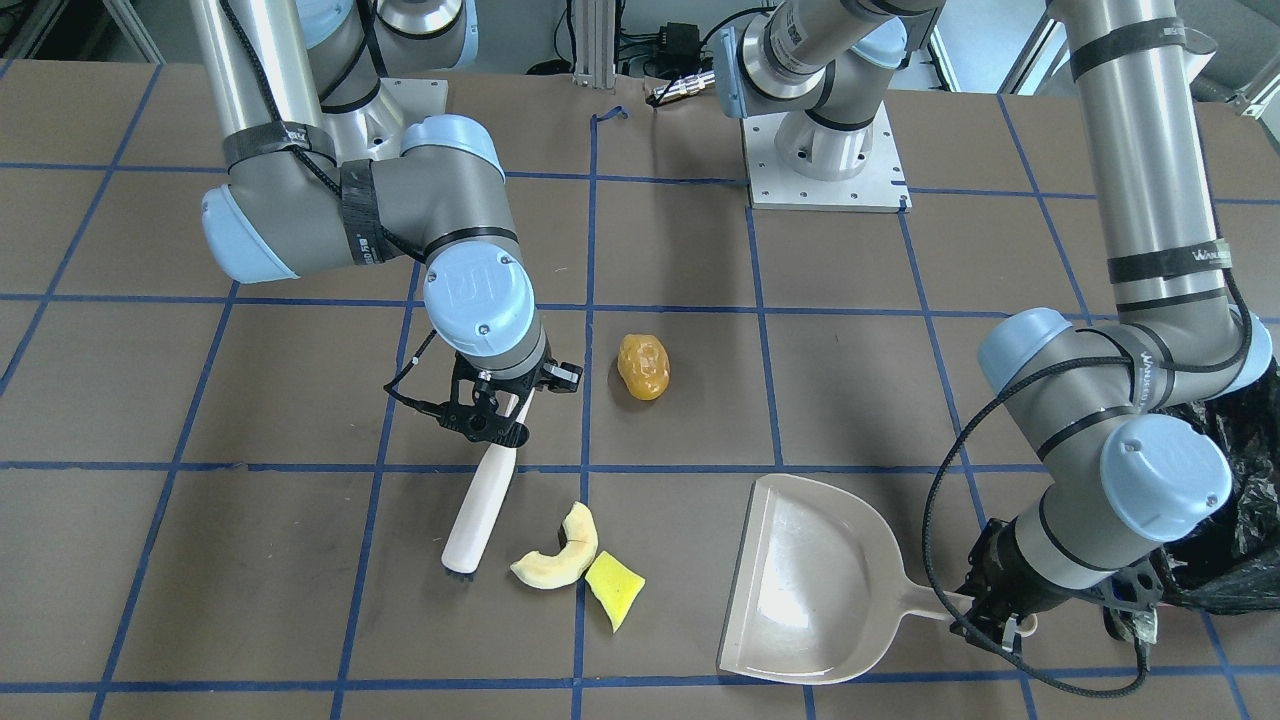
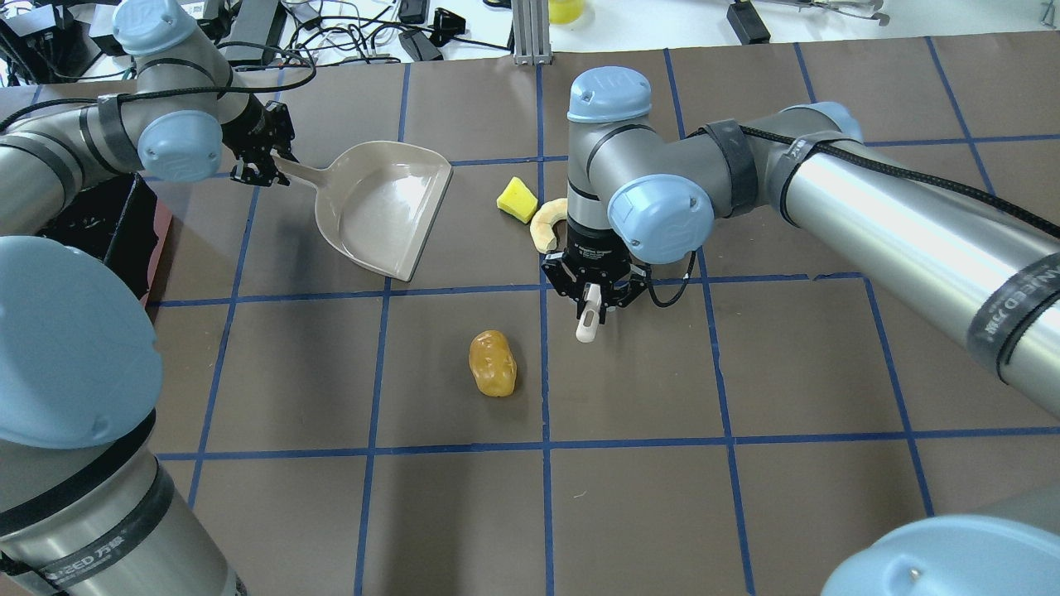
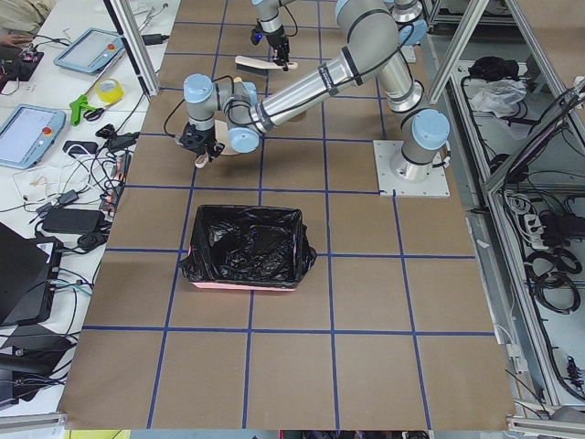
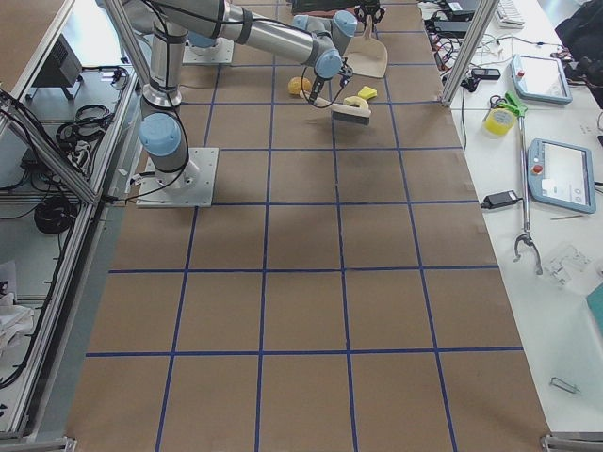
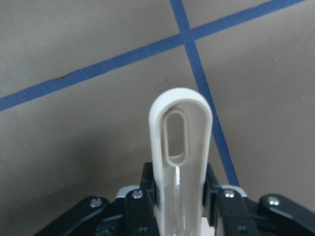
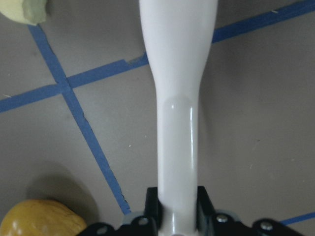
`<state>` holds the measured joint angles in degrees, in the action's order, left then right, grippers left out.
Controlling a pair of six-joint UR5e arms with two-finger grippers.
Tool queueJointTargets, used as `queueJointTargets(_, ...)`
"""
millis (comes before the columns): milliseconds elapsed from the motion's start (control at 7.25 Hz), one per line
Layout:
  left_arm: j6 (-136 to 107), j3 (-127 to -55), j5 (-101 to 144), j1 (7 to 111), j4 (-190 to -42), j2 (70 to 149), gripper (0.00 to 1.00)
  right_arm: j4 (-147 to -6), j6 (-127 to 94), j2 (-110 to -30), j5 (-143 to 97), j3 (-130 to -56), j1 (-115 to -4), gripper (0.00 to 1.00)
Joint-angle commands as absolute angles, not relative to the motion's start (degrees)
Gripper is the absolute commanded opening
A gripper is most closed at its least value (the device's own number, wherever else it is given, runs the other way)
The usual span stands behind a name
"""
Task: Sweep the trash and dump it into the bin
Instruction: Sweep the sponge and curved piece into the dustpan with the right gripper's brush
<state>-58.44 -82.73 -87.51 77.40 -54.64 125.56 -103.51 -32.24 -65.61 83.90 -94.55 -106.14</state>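
Find the right gripper (image 1: 493, 408) clamped on the handle of the beige brush (image 1: 478, 510), bristles low at the table (image 1: 900, 330), just left of two trash pieces in the front-facing view. Find the left gripper (image 1: 990, 610) closed around the handle of the dustpan (image 1: 800, 590), pan flat on the table, mouth turned toward the trash, nothing in it.

Count three pieces of trash, all on the table. Note the cream-yellow ring piece (image 1: 556, 558) and the yellow-green wedge (image 1: 615, 590) close together, apparently touching, between brush and dustpan. Note the orange-brown lump (image 1: 643, 367) well apart from both, nearer the robot.

Locate the bin (image 3: 239, 285) on the robot's left, near the dustpan handle; contents too small to tell.

Judge the task at an early stage: both tools in hand, no piece swept into the pan, nothing dumped. Expect ring and wedge to go first, being nearest the pan, and the lump to need a separate, longer stroke. Leave outstanding: all sweeping, then lifting the pan and tipping it over the bin.
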Motion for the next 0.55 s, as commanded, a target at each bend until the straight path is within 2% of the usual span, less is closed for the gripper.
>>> queueJointTargets(0,-60.2,-82.4,-88.1,77.9,-57.5,124.9,0.00,-103.6,-33.0,-63.3,83.1,-91.4,-106.3,0.16)
queueJointTargets(414,-67.3,-82.4,-88.6,79.2,-57.5,125.2,0.00,-103.7,-34.5,-58.6,80.1,-85.6,-108.7,0.16)
